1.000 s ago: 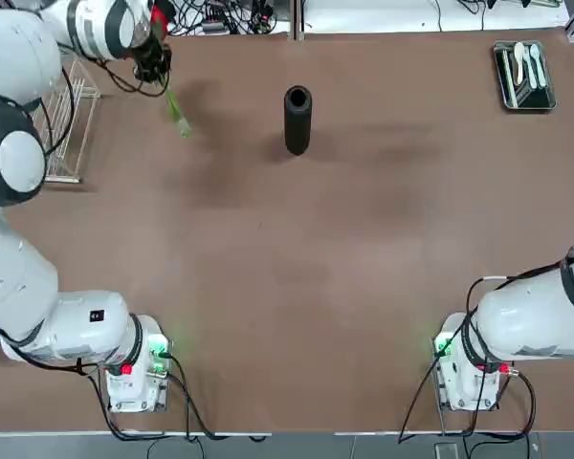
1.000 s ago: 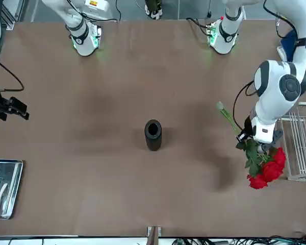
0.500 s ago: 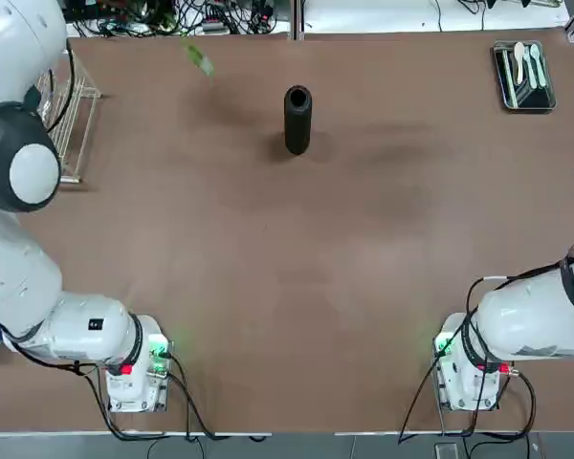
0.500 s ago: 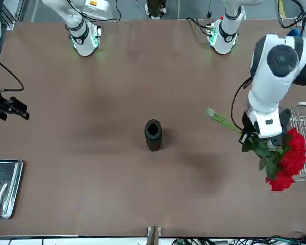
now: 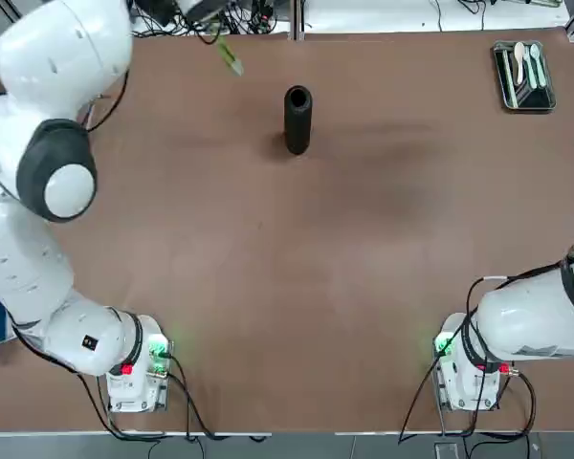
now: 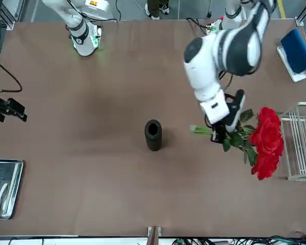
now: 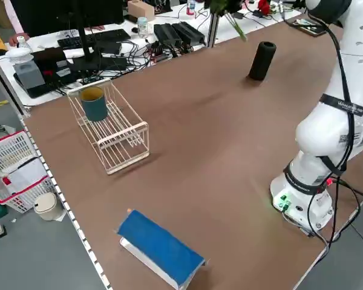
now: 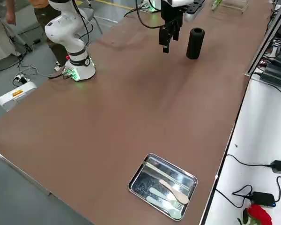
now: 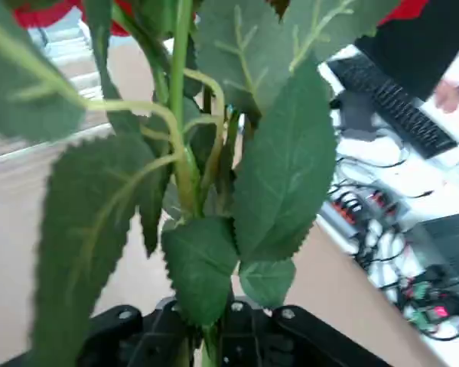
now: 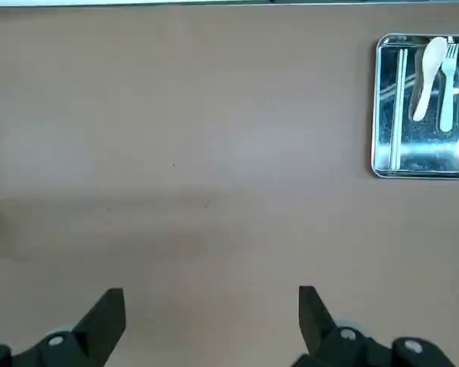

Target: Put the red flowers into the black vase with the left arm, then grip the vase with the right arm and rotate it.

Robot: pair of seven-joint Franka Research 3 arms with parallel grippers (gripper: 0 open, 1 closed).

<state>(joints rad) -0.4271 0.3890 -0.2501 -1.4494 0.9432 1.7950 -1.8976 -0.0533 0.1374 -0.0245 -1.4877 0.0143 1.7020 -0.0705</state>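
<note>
Brown table (image 6: 92, 168) carries the black vase (image 6: 153, 135), a cutlery tray (image 6: 5, 188) and wire rack (image 6: 302, 143). My left hand (image 6: 218, 133) pinches the red flowers (image 6: 265, 143) aloft beside the vase; my right hand (image 10: 210, 321) hangs spread.

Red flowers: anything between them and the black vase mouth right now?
Nothing visible. The left tool holds the red flowers by the stem above the table, to one side of the black vase. Only bare table lies between them, and the vase's mouth is open.
</note>
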